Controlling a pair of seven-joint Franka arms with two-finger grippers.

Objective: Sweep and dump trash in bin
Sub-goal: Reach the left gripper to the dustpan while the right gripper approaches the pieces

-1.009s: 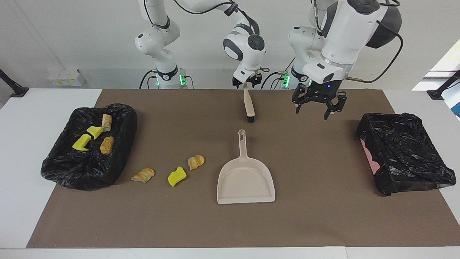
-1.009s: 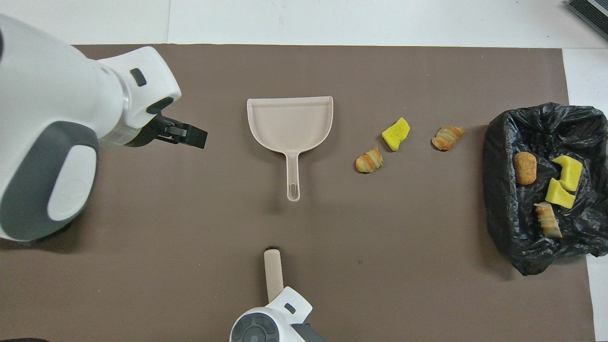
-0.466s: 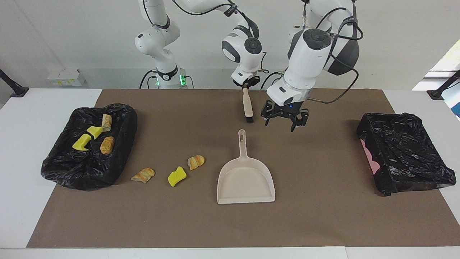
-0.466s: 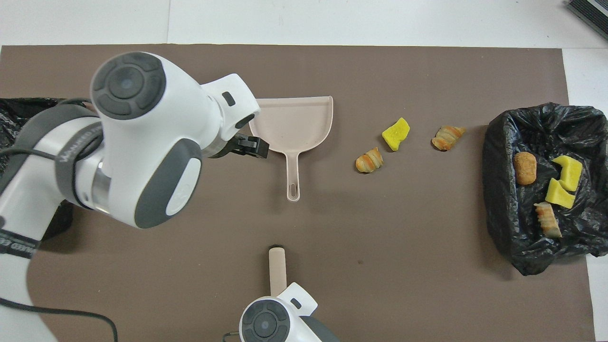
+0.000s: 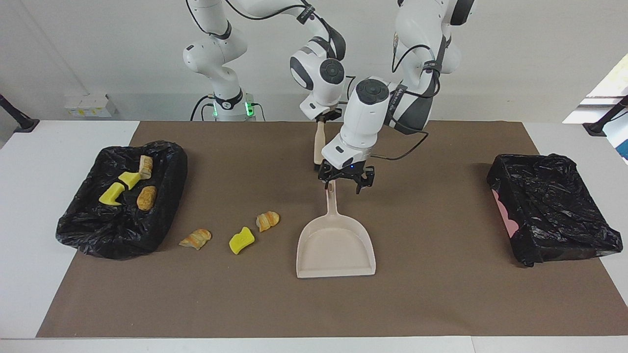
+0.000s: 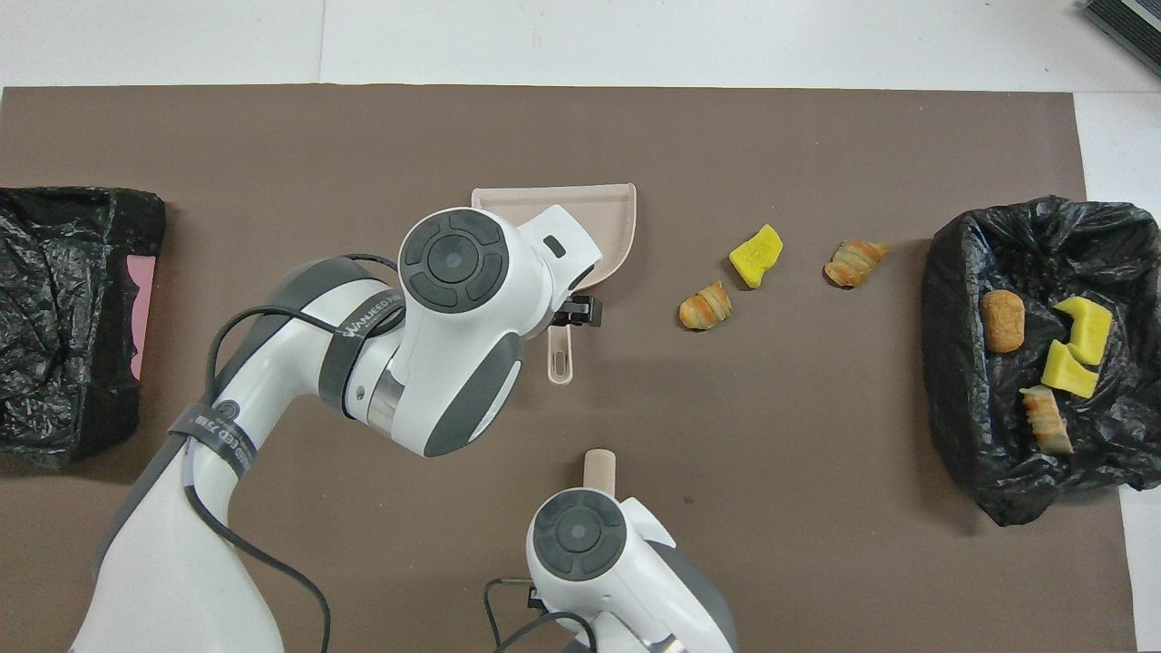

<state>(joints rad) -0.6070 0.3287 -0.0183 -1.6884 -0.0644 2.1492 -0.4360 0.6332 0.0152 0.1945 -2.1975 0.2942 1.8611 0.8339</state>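
Dustpan grasp pending, three scraps still loose on the mat

The brown mat (image 5: pixel 441 304) is broad and bare around the rigid, light-looking dustpan (image 5: pixel 336 247); its thin handle, nearer the robots, is the natural hold. Left gripper (image 5: pixel 346 183) hangs over that handle, jaws spread wide, holding nothing. Right gripper (image 5: pixel 326 117) is clamped on the brush (image 5: pixel 319 144) (a light, stiff tool, I judge). The trash (image 5: pixel 240 241), soft and crushable, lies beside the pan toward the right arm's end, just short of the filled bin (image 5: pixel 167 196).

white table (image 5: pixel 29 206), brown mat (image 5: pixel 441 304), pale wall (image 5: pixel 98 49).
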